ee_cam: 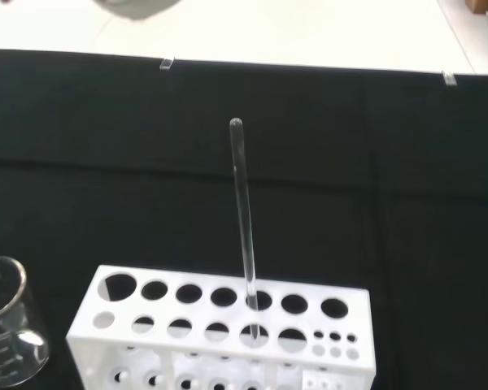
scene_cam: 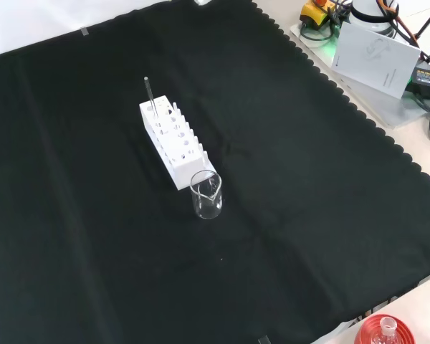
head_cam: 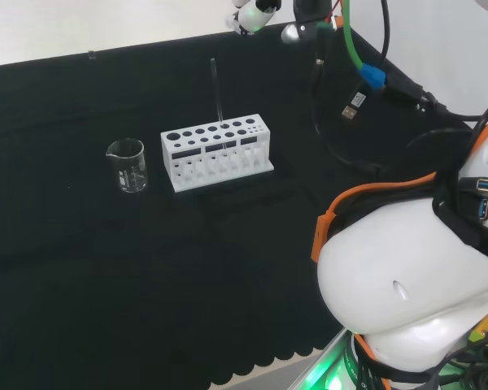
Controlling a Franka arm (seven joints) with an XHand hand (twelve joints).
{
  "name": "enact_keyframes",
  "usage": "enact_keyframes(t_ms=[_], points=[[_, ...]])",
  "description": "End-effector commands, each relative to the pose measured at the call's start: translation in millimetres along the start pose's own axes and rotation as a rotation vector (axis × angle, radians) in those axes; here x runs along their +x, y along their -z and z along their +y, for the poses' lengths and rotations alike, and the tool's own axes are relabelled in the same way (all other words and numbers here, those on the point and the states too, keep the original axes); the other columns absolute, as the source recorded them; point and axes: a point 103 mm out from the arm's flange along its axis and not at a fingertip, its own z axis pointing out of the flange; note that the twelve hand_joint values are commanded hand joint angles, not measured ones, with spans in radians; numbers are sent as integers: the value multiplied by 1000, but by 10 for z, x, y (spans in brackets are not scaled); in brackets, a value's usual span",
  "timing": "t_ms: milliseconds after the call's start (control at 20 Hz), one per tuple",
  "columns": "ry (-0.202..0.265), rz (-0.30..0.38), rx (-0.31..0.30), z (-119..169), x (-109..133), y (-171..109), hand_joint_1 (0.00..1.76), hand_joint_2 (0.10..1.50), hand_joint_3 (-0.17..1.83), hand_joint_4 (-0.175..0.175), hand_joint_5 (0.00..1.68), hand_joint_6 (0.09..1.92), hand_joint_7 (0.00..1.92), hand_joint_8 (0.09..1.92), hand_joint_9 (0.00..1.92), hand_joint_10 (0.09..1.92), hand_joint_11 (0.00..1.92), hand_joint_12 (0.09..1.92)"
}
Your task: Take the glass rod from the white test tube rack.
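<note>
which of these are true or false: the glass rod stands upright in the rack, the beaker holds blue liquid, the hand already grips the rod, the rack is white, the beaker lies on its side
1. The glass rod stands upright in the rack. True.
2. The beaker holds blue liquid. False: it looks empty.
3. The hand already grips the rod. False: in the head view it is well above, apart from the rod.
4. The rack is white. True.
5. The beaker lies on its side. False: it stands upright beside the rack.

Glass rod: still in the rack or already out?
In. The glass rod stands nearly upright in a hole of the white test tube rack, untouched.
</note>
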Motion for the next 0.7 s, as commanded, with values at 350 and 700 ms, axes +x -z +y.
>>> enact_keyframes(t_ms=[350,700], points=[[93,0,83,644,-65,-643,861,720,680,-175,824,812,923,731,1032,618,879,1190],[137,41,87,939,-148,-594,870,708,678,-175,824,816,927,728,1036,614,885,1185]])
